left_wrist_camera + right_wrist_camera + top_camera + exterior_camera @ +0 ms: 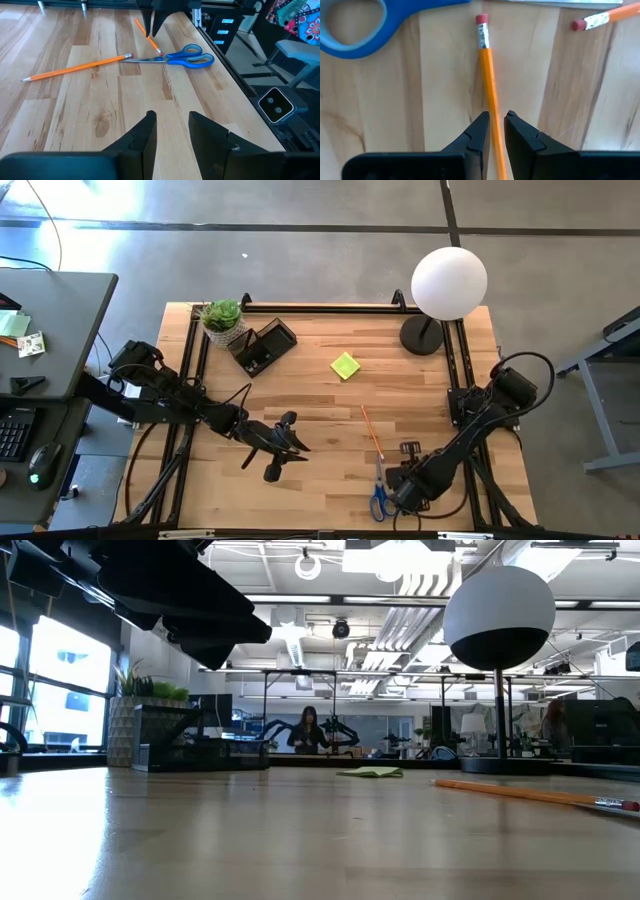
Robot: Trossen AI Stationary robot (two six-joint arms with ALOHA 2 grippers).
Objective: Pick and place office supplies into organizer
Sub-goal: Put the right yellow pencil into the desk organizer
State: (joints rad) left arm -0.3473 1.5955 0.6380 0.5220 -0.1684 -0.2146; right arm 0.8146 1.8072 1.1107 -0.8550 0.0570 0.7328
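Observation:
My right gripper (pixel 496 125) stands over the table's near right part, slightly open over an orange pencil (pixel 489 90). The blue-handled scissors (pixel 380 498) lie flat right beside it. A second orange pencil (pixel 372 435) lies flat just beyond, its eraser end near the scissors' blades (pixel 142 59). My left gripper (pixel 170 125) is open above bare wood at the near middle (pixel 290 445). The yellow-green sticky pad (pixel 345 365) lies flat at mid-table. The dark organizer (pixel 265 345) stands at the far left. Pens and the small blue piece are out of view. My right gripper holds its two fingers slightly apart over the pencil's shaft (pixel 492 112), well back from the eraser end (pixel 481 21). The fingers come from above and lie one on each side of the shaft. The pencil rests on the wood.
A green potted plant (pixel 222 320) stands next to the organizer at the far left corner. The white globe lamp (pixel 448 280) and its black round base (pixel 422 335) stand at the far right. Bare wood lies between the sticky pad and the arms. A person shows far behind the table (pixel 309 730).

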